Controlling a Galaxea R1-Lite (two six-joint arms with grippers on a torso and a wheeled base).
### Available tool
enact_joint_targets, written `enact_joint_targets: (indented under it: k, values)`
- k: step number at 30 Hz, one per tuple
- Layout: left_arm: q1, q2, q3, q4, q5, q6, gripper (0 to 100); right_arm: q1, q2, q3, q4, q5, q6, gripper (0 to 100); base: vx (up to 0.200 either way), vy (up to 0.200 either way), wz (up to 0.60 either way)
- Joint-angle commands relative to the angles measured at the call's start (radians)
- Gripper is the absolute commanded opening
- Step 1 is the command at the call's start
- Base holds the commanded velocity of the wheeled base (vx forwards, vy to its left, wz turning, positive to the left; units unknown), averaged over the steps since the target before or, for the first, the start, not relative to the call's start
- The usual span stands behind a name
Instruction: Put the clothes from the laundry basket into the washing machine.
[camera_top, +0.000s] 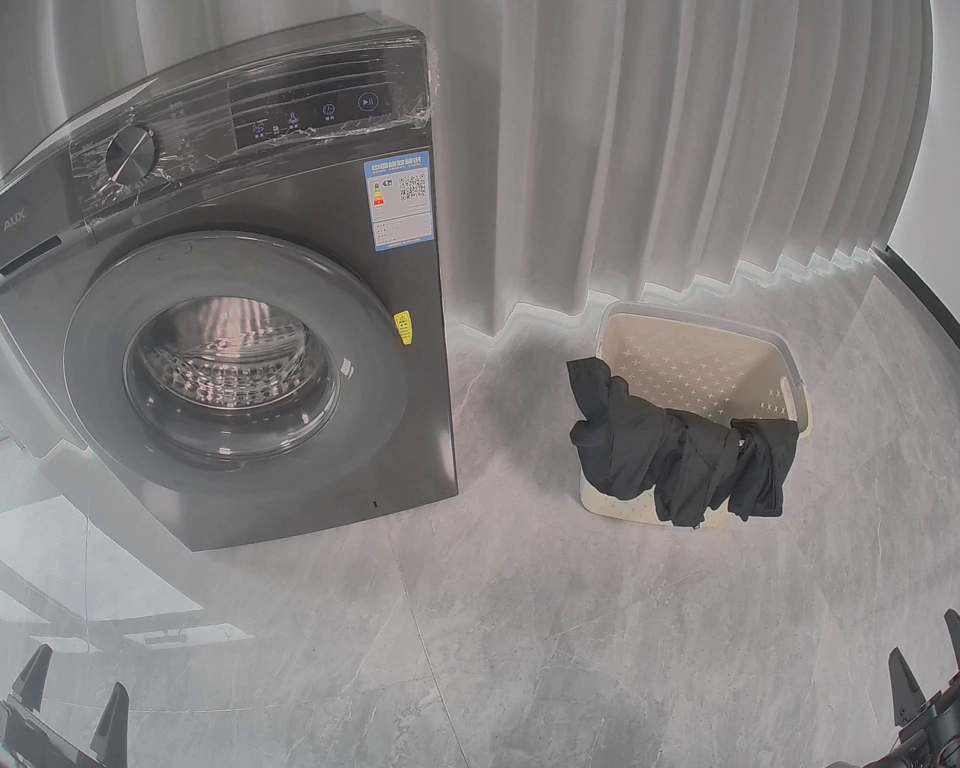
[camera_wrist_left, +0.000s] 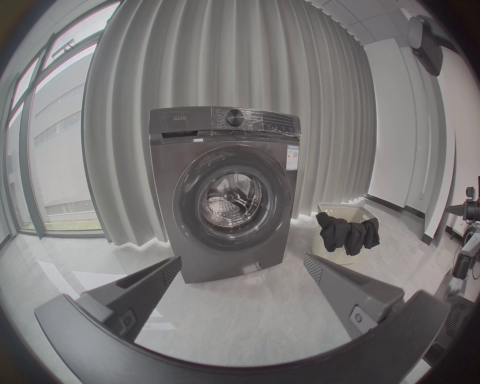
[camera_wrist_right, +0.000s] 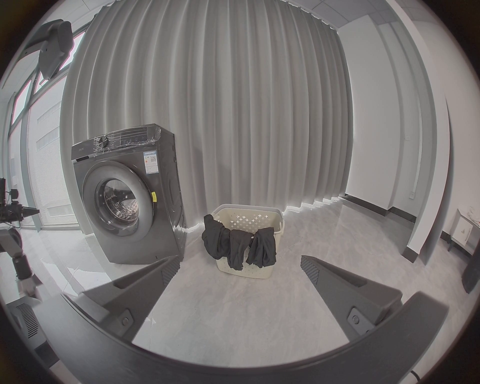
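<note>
A grey front-loading washing machine (camera_top: 240, 330) stands on the floor at the left with its round glass door shut. To its right a cream laundry basket (camera_top: 700, 365) sits against the curtain, and black clothes (camera_top: 680, 450) hang over its near rim. My left gripper (camera_top: 70, 695) is open low at the left, far from the machine (camera_wrist_left: 225, 195). My right gripper (camera_top: 930, 655) is open low at the right, well short of the basket (camera_wrist_right: 250, 222) and the clothes (camera_wrist_right: 240, 245). Both grippers hold nothing.
A white pleated curtain (camera_top: 650, 140) runs behind the machine and the basket. Grey tiled floor (camera_top: 560, 620) lies open between me and both. A white wall with a dark skirting (camera_top: 925, 280) closes the far right.
</note>
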Motion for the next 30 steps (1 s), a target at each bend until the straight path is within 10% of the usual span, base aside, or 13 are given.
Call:
enact_joint_targets:
  k: [1,30]
  values:
    - [0.000,-0.015,0.018,0.000,0.000,0.000,100,0.000,-0.010,0.018,0.000,0.000,0.000,100,0.000,-0.200,0.00]
    - [-0.001,-0.015,0.018,0.000,0.000,-0.002,100,0.000,-0.010,0.018,0.000,0.000,0.001,100,0.041,-0.021,0.00]
